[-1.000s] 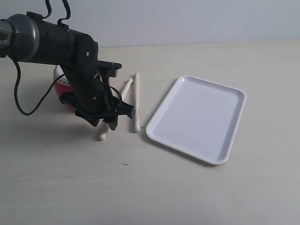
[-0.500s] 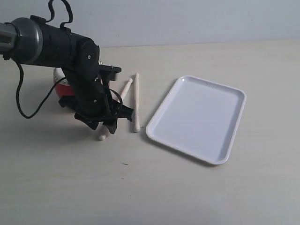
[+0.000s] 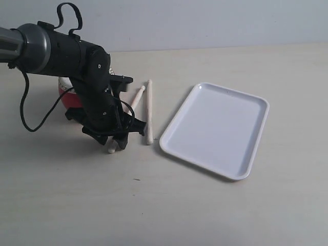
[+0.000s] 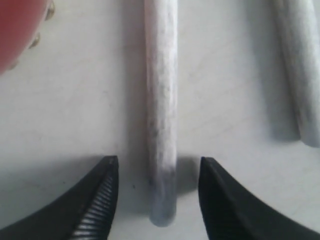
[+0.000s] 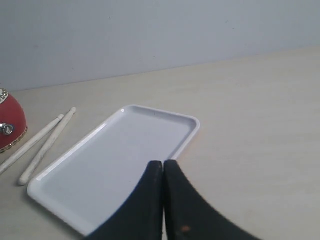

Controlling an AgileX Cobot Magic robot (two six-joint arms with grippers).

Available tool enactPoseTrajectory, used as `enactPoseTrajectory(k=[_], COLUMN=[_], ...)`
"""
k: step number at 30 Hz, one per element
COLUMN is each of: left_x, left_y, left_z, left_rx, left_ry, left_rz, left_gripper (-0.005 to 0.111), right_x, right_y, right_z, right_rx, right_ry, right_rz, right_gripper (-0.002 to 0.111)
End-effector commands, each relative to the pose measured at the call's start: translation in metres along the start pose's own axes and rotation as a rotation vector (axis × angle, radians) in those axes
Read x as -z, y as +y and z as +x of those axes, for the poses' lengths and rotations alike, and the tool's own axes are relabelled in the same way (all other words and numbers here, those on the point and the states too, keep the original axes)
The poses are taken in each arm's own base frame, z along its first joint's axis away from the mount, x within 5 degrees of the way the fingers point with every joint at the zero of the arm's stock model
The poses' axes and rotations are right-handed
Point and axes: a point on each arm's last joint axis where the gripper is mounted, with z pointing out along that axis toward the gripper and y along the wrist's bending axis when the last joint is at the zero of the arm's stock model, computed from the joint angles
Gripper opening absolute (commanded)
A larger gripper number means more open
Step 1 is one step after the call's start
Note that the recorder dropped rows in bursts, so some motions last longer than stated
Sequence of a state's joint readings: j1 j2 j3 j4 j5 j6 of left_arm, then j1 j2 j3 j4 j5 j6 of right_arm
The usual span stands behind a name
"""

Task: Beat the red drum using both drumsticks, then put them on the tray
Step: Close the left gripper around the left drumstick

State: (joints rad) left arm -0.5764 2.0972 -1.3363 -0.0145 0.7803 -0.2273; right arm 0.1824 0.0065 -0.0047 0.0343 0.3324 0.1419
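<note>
Left gripper (image 3: 117, 139) dropped lower toward surface (image 3: 154, 205), jaws spread wide astride near end of left drumstick (image 4: 161, 100), not yet pinching; red drum (image 3: 67, 97) just behind arm. Second drumstick (image 3: 148, 110) just right, untouched. Tray (image 3: 215, 128) further right. Right gripper (image 5: 163, 170) clenched, holding nothing. Step: first pickup. Next: close squarely on stick, lift

drum (image 4: 17, 25) is showing a glossy red shell and shiny gold studs | drumsticks (image 4: 161, 100) are looking like bare pale wood, matt, faintly grainy | tray (image 3: 215, 128) is gleaming as smooth white plastic | table (image 3: 205, 205) is looking matt | left gripper (image 4: 159, 160) fingers (image 4: 95, 210) are showing black ribbed faces
</note>
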Motion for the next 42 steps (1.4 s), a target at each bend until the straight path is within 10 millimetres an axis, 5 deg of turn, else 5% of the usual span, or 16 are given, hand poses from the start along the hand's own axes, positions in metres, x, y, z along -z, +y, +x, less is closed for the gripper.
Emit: enactPoseTrajectory(k=[1, 8, 28, 42], left_x=[-0.0049, -0.0049, -0.0049, -0.0049], left_y=[-0.0017, -0.0018, -0.0019, -0.0018], left_z=[-0.0009, -0.0012, -0.0016, -0.0009], left_rx=[0.006, 0.006, 0.012, 0.012], left_ry=[0.002, -0.001, -0.006, 0.002], left_rz=[0.0, 0.0, 0.002, 0.0], left_gripper=[0.049, 0.047, 0.0, 0.0], right_x=[0.0, 0.0, 0.0, 0.0], right_y=[0.0001, 0.0001, 0.0001, 0.0001], right_z=[0.0003, 0.0003, 0.0003, 0.0003], right_rx=[0.007, 0.007, 0.007, 0.007], right_ry=[-0.012, -0.012, -0.012, -0.012], right_rz=[-0.006, -0.006, -0.006, -0.006], right_gripper=[0.0, 0.0, 0.0, 0.0])
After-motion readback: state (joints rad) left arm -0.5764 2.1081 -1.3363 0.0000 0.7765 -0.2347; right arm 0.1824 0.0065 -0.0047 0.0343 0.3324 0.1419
